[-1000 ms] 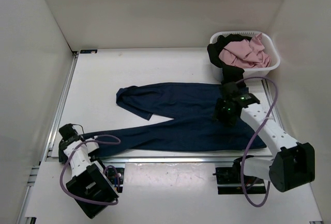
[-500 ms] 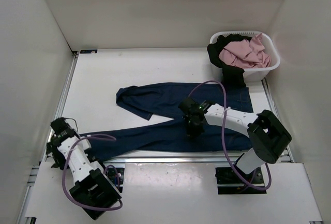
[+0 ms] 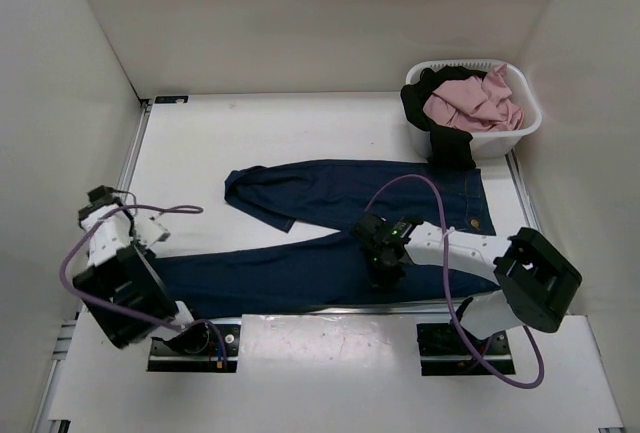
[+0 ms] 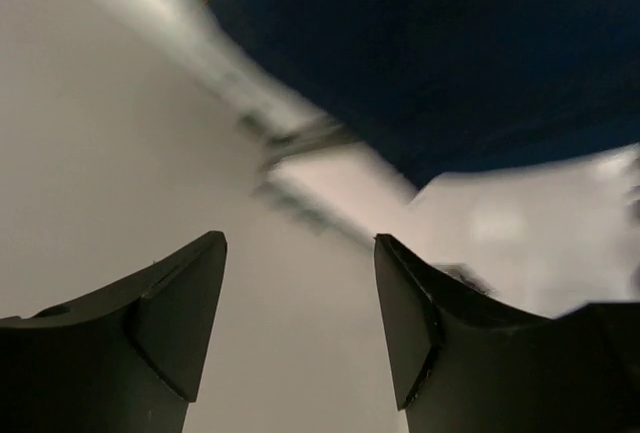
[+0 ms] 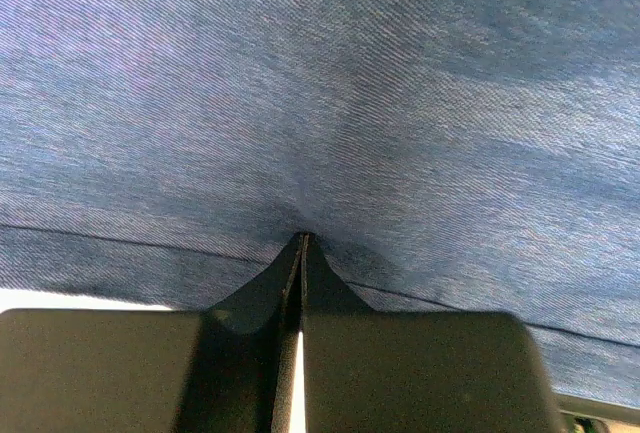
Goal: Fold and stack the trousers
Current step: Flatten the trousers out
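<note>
The dark navy trousers (image 3: 330, 198) lie spread flat on the white table (image 3: 250, 133). The waist with a tan patch (image 3: 474, 223) is at the right and both legs run left. My right gripper (image 3: 386, 261) is on the near leg close to the crotch. In the right wrist view it (image 5: 302, 239) is shut, its tips pressing into the denim (image 5: 320, 83), which puckers there. My left gripper (image 3: 98, 197) is at the far left, off the cloth, open and empty. In the blurred left wrist view it (image 4: 300, 245) is over bare table, with the trousers (image 4: 450, 53) beyond.
A white laundry basket (image 3: 524, 125) stands at the back right, holding a pink garment (image 3: 470, 101) and a black garment (image 3: 442, 141) that hangs over its rim onto the waistband. White walls enclose the table on three sides. A metal rail (image 3: 300, 307) runs along the near edge.
My right gripper came down from above the middle of the trousers to the near leg. My left arm swung away from the leg end, back and to the left. The trousers barely moved.
</note>
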Tool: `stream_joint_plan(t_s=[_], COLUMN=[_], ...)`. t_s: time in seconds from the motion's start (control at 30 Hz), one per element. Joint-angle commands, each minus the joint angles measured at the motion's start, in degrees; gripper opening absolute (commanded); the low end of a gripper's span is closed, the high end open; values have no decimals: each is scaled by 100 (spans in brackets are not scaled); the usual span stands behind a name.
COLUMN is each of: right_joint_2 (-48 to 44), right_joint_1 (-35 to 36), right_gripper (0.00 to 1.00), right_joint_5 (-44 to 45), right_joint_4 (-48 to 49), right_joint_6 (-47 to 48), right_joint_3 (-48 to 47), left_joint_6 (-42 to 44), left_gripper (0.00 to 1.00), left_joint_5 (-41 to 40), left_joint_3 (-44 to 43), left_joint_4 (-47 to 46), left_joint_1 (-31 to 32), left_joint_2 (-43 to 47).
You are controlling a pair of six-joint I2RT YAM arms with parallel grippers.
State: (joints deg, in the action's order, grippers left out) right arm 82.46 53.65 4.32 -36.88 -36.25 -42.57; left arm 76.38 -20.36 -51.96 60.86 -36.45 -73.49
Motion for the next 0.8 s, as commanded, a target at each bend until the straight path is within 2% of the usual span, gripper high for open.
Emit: stream_joint_plan(t_s=[0.0, 0.07, 0.1, 0.2, 0.3, 0.33, 0.4, 0.53, 0.63, 0.77], right_joint_2=[-194, -317, -440, -573, -503, -415, -12, 884, 1123, 1045], right_joint_1=[23, 23, 23, -55, -459, -791, -1179, -2311, -2805, -2948], right_gripper=[0, 0, 0, 0, 0, 0, 0, 0, 0, 0], right_joint_5=[218, 559, 701, 1114, 1405, 1457, 1510, 951, 799, 580], right_joint_4=[-231, -389, -477, -601, -478, -478, -391, -39, 128, 182], right_joint_6=[161, 302, 303, 399, 164, 32, -267, -461, -462, -243], right_joint_3=[74, -110, -190, -497, -604, -656, -656, -332, -217, -296], left_joint_6=[-1396, -1634, -1635, -1967, -2389, -2469, -2584, -2821, -2961, -3120], left_gripper=[71, 71, 71, 70, 70, 70, 69, 69, 69, 69], left_joint_5=[200, 129, 7, -117, -117, -117, -117, -117, -117, -117], left_joint_3=[713, 968, 1169, 1224, 961, 821, 688, 302, 73, -383], left_joint_4=[-451, -793, -1265, -1778, -1990, -2060, -2280, -2596, -2720, -2720], left_joint_1=[444, 673, 822, 885, 885, 885, 885, 885, 885, 1025], left_joint_2=[-472, -526, -587, -893, -1288, -1369, -1518, -1966, -2194, -2388])
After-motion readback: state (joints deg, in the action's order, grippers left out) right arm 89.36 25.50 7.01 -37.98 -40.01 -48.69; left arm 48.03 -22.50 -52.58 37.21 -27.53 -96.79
